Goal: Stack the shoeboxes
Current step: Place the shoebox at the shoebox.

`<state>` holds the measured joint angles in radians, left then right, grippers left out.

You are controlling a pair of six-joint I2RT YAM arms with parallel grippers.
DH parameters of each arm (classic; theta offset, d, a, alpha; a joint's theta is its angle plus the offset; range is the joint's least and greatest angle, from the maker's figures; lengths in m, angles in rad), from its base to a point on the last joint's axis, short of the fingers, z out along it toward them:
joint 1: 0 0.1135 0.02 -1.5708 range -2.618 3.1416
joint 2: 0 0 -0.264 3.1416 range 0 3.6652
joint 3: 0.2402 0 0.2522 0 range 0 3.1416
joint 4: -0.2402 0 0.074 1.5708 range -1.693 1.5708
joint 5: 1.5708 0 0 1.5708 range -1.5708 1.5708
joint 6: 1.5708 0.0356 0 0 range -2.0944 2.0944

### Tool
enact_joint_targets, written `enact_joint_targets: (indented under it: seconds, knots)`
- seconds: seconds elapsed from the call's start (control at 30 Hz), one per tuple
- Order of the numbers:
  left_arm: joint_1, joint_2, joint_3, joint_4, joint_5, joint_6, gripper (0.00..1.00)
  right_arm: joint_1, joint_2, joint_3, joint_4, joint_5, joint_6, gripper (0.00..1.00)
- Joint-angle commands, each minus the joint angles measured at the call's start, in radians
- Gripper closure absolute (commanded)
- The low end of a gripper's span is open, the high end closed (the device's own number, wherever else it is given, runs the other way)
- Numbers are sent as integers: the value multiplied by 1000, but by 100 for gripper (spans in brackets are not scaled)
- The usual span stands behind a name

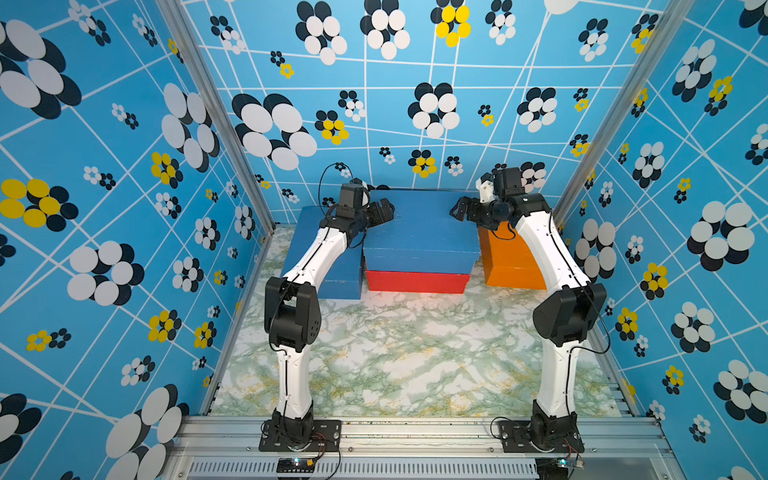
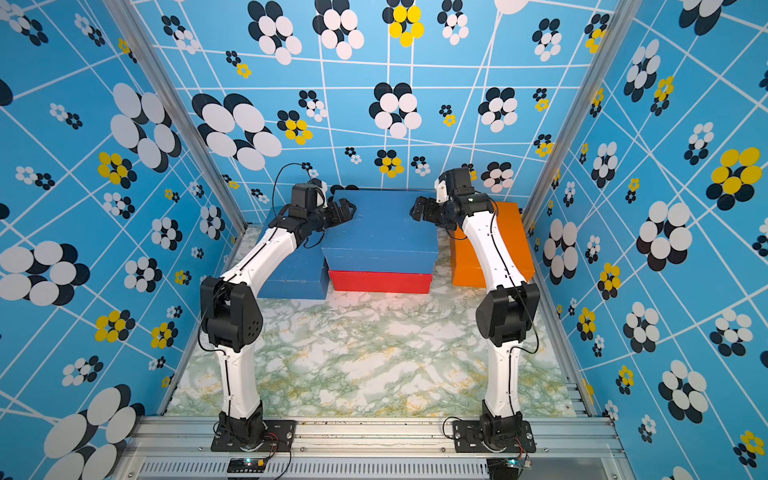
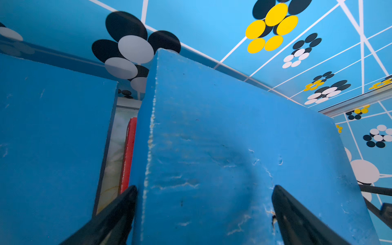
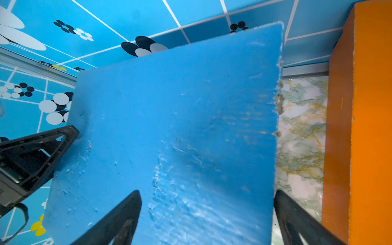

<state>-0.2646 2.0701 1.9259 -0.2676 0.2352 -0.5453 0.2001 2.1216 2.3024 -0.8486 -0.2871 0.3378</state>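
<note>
A blue shoebox [image 1: 419,224] [image 2: 382,224] lies on a red shoebox [image 1: 415,281] [image 2: 380,281] at the back middle, slightly skewed. A second blue shoebox [image 1: 347,270] [image 2: 299,274] lies flat to its left under my left arm. An orange shoebox [image 1: 507,262] [image 2: 517,237] stands to the right behind my right arm. My left gripper [image 1: 386,212] [image 3: 203,212] is open over the top box's left edge. My right gripper [image 1: 459,212] [image 4: 207,212] is open over its right edge. Neither holds anything.
The marble tabletop [image 1: 395,353] stretches from the boxes to the front rail. Patterned walls close in the left, right and back. A narrow gap shows table between the stacked boxes and the orange shoebox [image 4: 364,127].
</note>
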Motion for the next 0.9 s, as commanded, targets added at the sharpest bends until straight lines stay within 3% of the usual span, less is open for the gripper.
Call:
enact_joint_targets:
  seconds: [0.0,0.87]
  knots:
    - [-24,5,23,7,18,22,0,10,26,38,25,-66,14,1]
    - [25,11,-32,44,18,12,0,-17,47,-16,2,51,-2,1]
